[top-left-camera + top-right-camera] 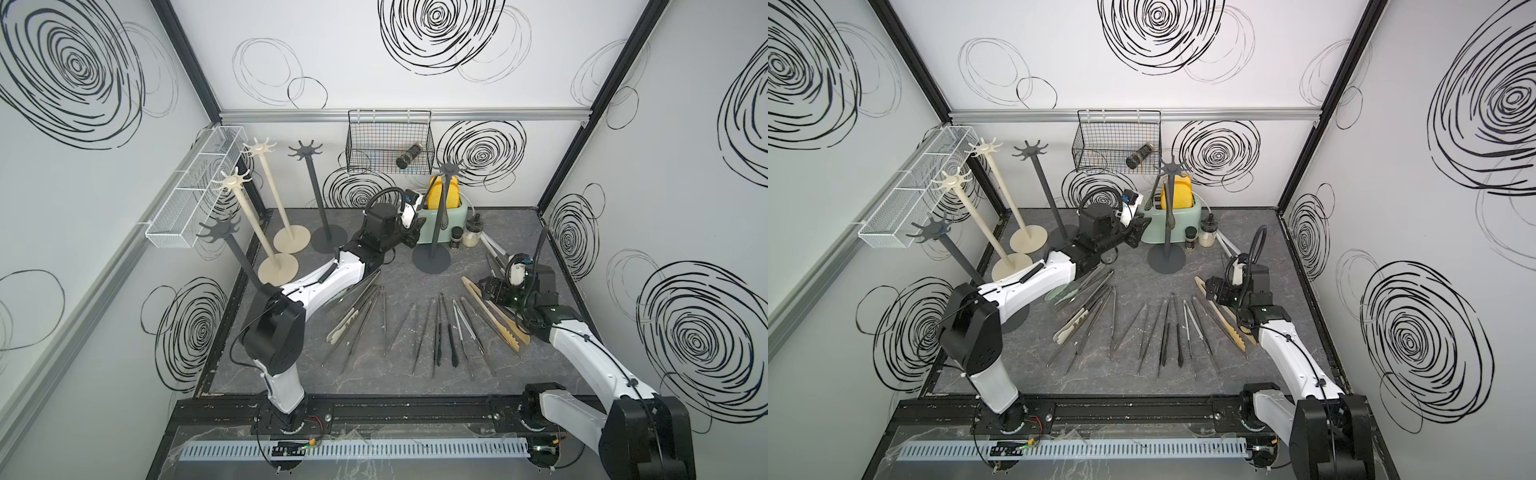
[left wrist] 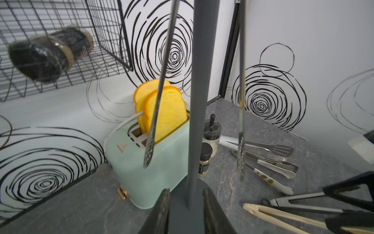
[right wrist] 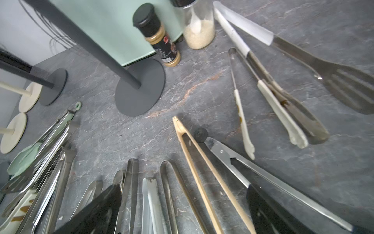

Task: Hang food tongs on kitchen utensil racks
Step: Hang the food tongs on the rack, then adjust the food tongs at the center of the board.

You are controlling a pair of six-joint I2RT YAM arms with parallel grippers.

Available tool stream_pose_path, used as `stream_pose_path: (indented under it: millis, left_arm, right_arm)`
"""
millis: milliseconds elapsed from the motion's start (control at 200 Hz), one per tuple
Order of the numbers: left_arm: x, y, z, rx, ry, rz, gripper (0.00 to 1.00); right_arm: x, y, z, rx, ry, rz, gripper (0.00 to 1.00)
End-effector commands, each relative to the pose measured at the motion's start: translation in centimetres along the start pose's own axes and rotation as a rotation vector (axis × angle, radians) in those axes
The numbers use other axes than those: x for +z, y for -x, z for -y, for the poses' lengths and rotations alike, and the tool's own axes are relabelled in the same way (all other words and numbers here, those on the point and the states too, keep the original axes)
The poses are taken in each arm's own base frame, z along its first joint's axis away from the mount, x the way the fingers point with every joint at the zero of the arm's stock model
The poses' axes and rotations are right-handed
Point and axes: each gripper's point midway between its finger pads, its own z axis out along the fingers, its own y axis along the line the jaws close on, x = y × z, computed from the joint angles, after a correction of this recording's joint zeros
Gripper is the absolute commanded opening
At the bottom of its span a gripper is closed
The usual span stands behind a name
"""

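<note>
Tongs [image 2: 150, 144] hang on rack [image 2: 199, 101], clear of parted left fingers [image 2: 163, 212] | right fingers [image 3: 95, 210] spread

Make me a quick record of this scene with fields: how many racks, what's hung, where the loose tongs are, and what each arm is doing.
racks: five, three dark grey, two cream
hung: one steel tongs on the dark grey rack by the toaster
other four: hooks bare
loose tongs: fanned on the table
left gripper: jaws apart, facing that rack's pole
right gripper: jaws open, above the wooden tongs
</note>
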Motion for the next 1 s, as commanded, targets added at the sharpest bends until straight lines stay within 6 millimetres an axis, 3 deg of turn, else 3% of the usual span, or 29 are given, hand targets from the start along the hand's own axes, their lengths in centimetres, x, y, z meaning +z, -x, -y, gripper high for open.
stream_pose_path:
  millis: [0,180,380,485,575,675,756,996]
  left_arm:
    - [-4.4,3.6,0.8,-0.113,0.0,0.138,0.37]
    - [-9.0,2.1,1.6,-0.258,0.007,0.173,0.44]
    - [-12.1,0.5,3.3,-0.426,-0.047,0.179,0.44]
    - [-13.3,-0.5,4.5,-0.482,-0.107,0.169,0.45]
    - [-13.9,-1.8,5.2,-0.502,-0.134,0.139,0.46]
    - [-14.6,-3.0,5.7,-0.503,-0.153,0.128,0.47]
    - [-14.9,-3.4,6.0,-0.488,-0.165,0.119,0.46]
    - [-15.4,-4.1,6.1,-0.427,-0.152,0.096,0.45]
  right_arm:
    - [-0.6,3.8,1.7,0.042,-0.102,0.054,0.97]
    - [1.1,7.7,2.8,0.036,-0.178,0.029,0.92]
    - [6.4,10.7,5.0,-0.081,-0.274,-0.086,0.82]
    - [9.2,11.0,7.0,-0.194,-0.331,-0.25,0.72]
    - [11.4,9.8,9.7,-0.332,-0.4,-0.419,0.58]
    - [13.0,8.8,11.8,-0.441,-0.448,-0.529,0.57]
    - [13.8,9.2,12.8,-0.451,-0.453,-0.536,0.57]
    - [14.7,11.0,13.4,-0.492,-0.433,-0.51,0.59]
